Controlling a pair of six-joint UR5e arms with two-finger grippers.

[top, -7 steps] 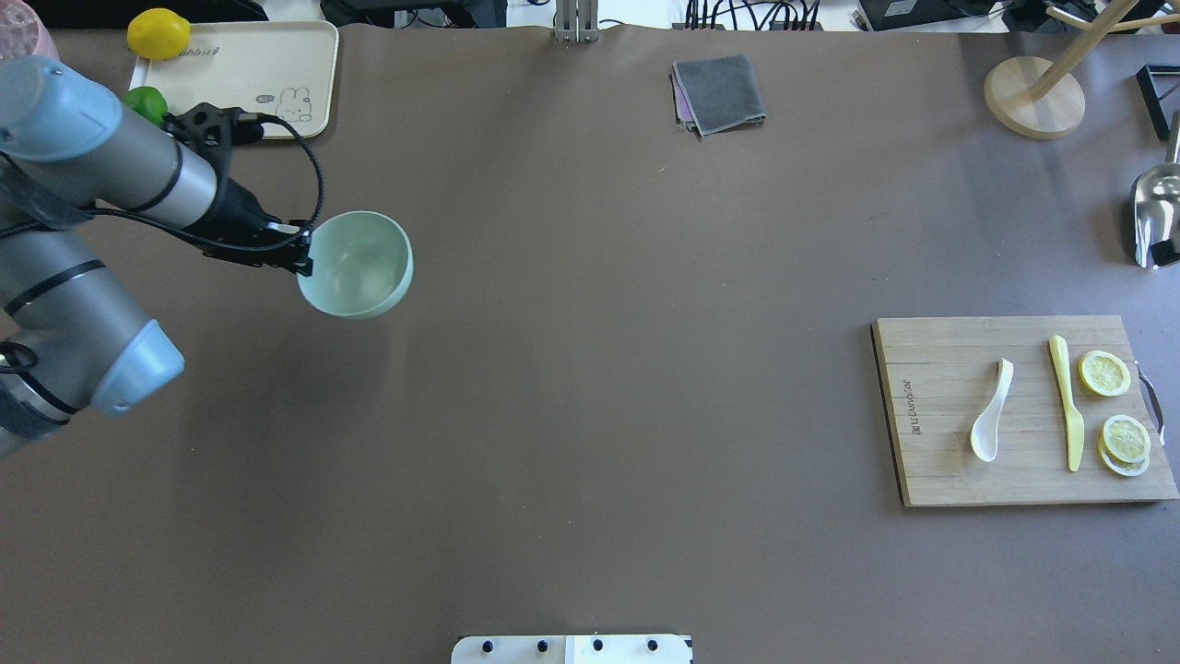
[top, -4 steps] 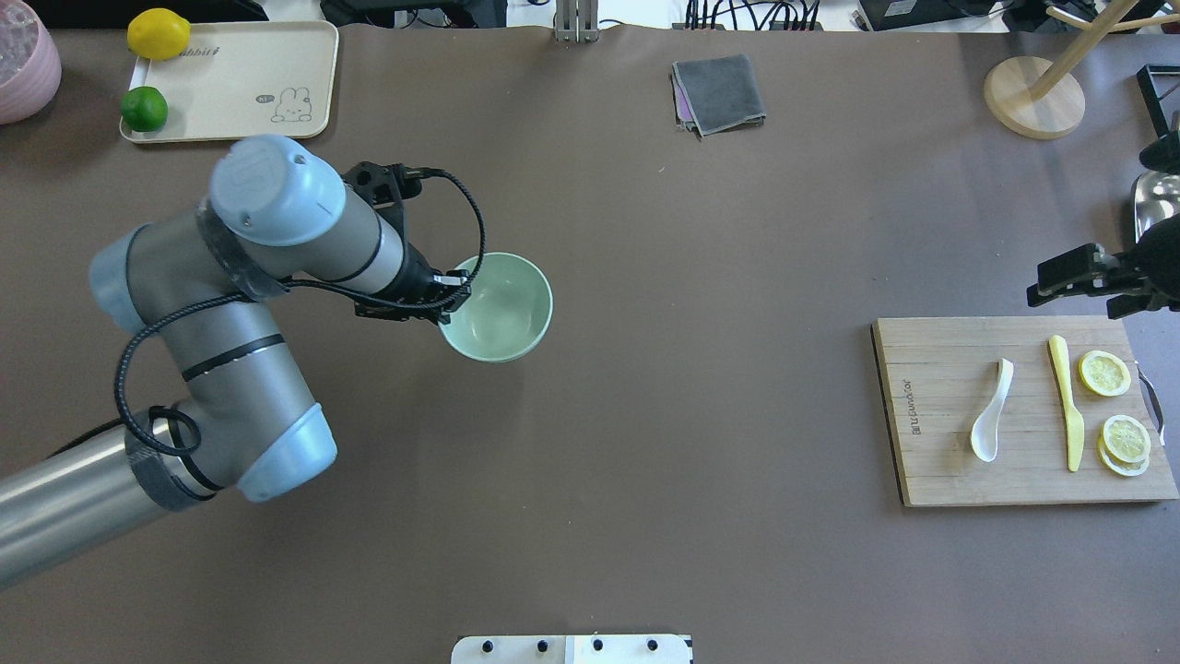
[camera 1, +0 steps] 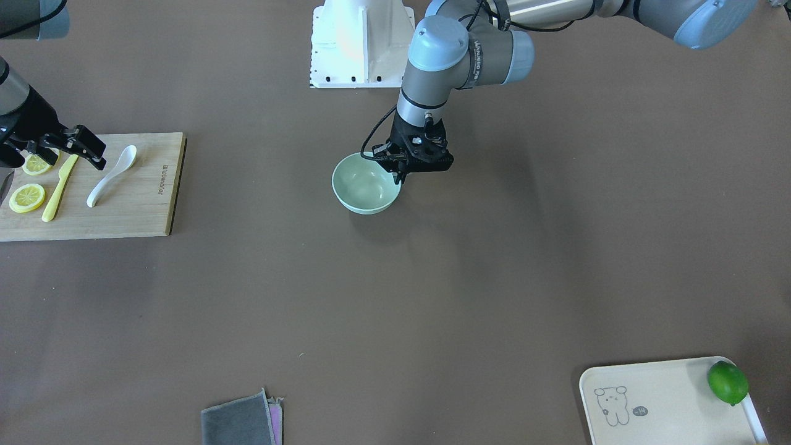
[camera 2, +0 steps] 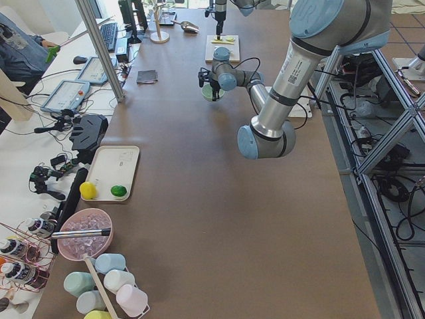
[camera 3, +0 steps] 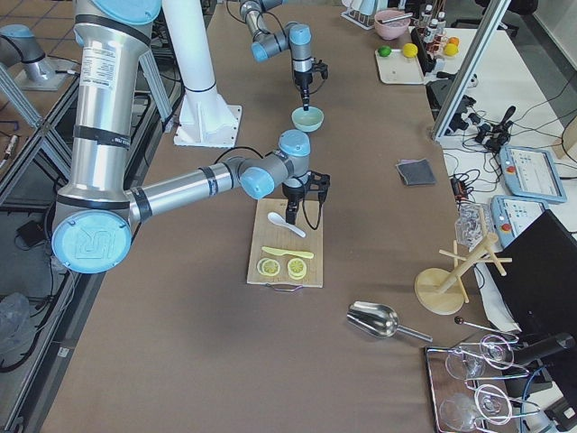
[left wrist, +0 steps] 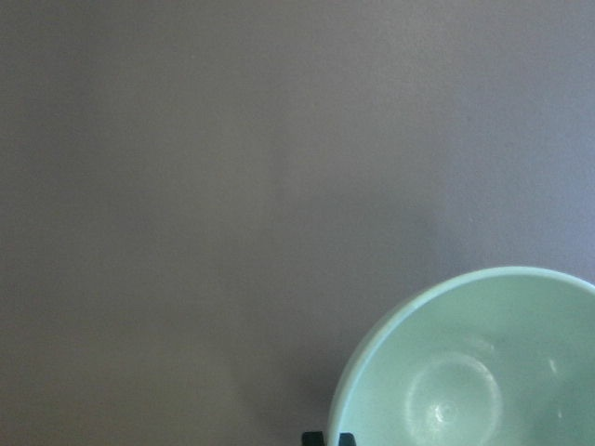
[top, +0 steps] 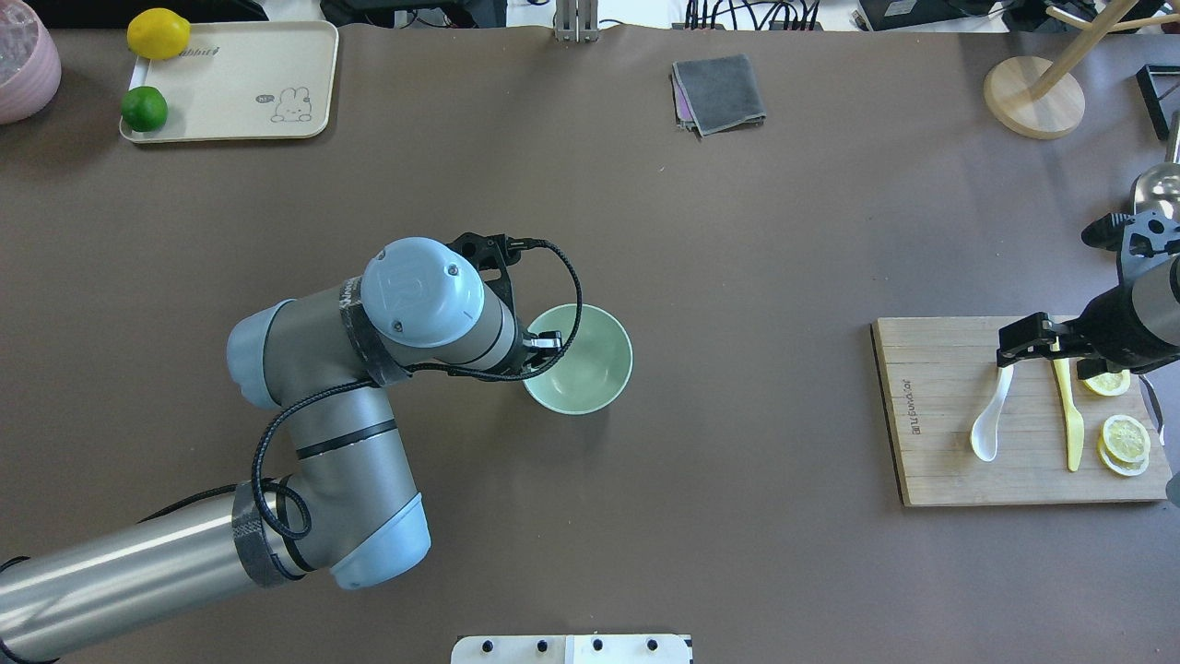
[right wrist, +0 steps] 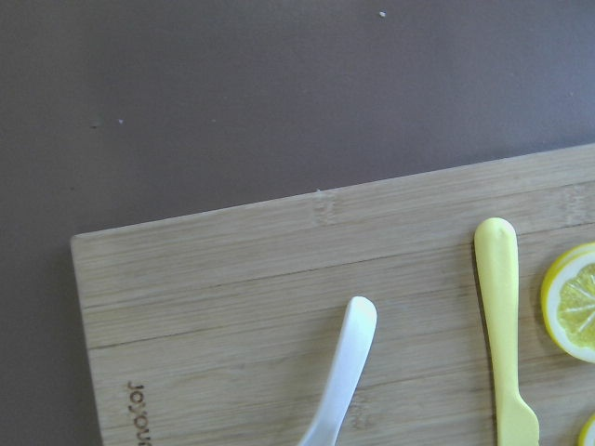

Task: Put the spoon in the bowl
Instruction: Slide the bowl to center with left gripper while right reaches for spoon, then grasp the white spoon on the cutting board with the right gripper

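The pale mint-green bowl is near the table's middle, upright, at or just above the surface; it also shows in the front view and the left wrist view. My left gripper is shut on its rim on the robot's left side. The white spoon lies on the wooden cutting board at the right, scoop toward the robot. My right gripper hovers over the tip of the spoon's handle, open and empty, not touching it.
A yellow knife and lemon slices lie on the board beside the spoon. A tray with a lime and a lemon is far left, a grey cloth at the back, a wooden stand and metal scoop far right.
My left arm carried the bowl from the left side rightward and nearer to the table's middle. My right arm came in from the right edge and now hangs over the spoon's handle.
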